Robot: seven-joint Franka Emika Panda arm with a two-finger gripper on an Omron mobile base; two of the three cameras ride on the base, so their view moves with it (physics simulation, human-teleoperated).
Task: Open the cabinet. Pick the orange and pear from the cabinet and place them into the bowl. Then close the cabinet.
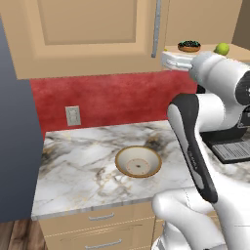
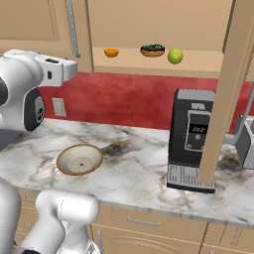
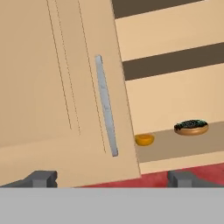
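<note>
My gripper [image 3: 111, 178] stands wide and holds nothing, facing the cabinet [image 3: 57, 87]. On its shelf the orange [image 3: 144, 139] sits beside a dark donut [image 3: 191, 127]; the pear [image 2: 174, 55] lies beyond. The bowl [image 2: 79, 159] rests on the counter [image 2: 139, 173] below.

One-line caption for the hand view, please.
Open claw faces the cabinet's closed left door; orange on the exposed shelf.

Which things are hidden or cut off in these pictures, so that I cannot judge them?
- Orange: hand view, its left part is behind the shut left cabinet door.
- Pear: left base view, it is in full view, just above the white arm.
- Gripper: hand view, only the two finger tips show; they stand wide apart, nothing between.
- Bowl: inside looks empty; the specks are too small to name.
</note>
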